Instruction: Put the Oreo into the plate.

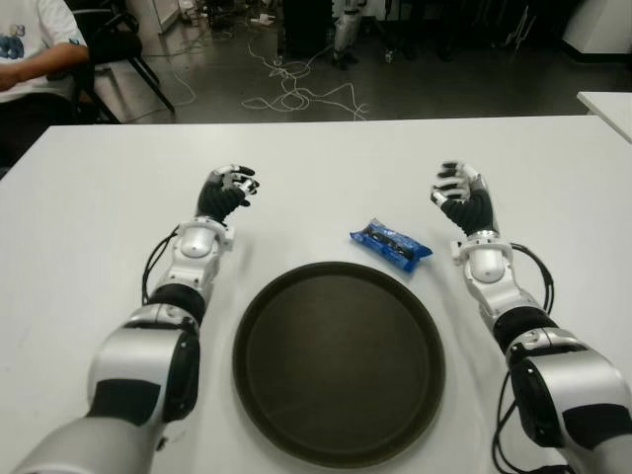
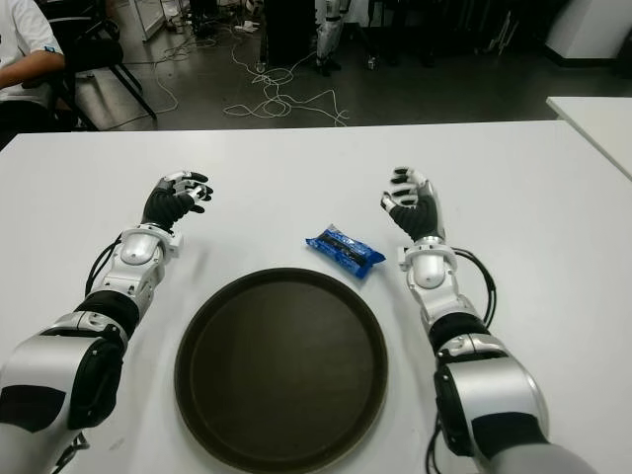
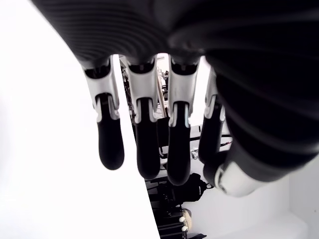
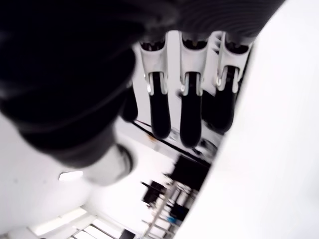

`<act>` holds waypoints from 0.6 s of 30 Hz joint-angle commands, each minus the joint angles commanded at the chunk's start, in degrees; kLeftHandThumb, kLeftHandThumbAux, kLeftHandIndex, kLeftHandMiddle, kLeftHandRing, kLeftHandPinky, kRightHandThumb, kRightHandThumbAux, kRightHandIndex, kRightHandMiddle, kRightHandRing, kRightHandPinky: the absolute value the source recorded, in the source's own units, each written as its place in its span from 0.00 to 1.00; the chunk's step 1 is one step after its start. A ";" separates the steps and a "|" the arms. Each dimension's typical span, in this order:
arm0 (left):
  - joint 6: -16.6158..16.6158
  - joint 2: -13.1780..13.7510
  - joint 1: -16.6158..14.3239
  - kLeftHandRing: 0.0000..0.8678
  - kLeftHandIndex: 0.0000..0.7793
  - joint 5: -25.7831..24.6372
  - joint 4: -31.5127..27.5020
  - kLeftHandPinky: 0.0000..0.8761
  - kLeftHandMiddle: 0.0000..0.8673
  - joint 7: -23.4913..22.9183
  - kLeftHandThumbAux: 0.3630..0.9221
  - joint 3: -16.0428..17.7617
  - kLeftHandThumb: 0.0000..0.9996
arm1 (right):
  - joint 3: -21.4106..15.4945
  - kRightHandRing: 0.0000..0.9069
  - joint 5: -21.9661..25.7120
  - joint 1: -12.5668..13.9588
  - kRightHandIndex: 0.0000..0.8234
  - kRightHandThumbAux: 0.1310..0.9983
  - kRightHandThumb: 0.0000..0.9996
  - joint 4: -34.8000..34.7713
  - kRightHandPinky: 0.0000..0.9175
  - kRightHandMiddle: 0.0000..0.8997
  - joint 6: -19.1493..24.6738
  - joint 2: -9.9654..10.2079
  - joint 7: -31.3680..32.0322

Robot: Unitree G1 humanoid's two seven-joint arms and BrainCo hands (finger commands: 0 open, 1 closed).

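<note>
A blue Oreo packet (image 1: 391,245) lies on the white table just beyond the far right rim of the round dark plate (image 1: 339,434). My right hand (image 1: 460,196) shows to the right of the packet, a short gap away, fingers relaxed and holding nothing. My left hand (image 1: 227,191) shows beyond the plate's left side, fingers loosely curved and empty. Both wrist views show only bare fingers (image 3: 142,134) with nothing between them.
The white table (image 1: 99,217) spreads wide around both arms. A seated person (image 1: 30,54) is at the far left corner beyond the table. Cables (image 1: 296,94) lie on the floor behind. A second white table's corner (image 1: 607,104) sits at the right.
</note>
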 joint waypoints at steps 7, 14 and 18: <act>0.25 0.01 -0.05 0.45 0.48 -0.12 0.06 0.51 0.53 -0.05 0.58 0.17 0.82 | 4.22 0.26 -6.19 -0.84 0.20 0.77 0.00 -1.49 0.27 0.23 -2.37 -1.11 -8.57; 0.86 0.03 -0.17 0.45 0.48 0.01 0.18 0.51 0.53 -0.05 0.58 0.09 0.82 | 8.93 0.23 -12.19 -1.61 0.15 0.78 0.00 -3.03 0.25 0.20 -1.44 -3.02 -12.70; 0.93 0.14 -0.06 0.44 0.47 0.19 0.16 0.49 0.54 0.15 0.58 -0.06 0.82 | 11.40 0.23 -14.74 -2.12 0.15 0.77 0.00 -3.62 0.26 0.21 0.71 -3.92 -12.11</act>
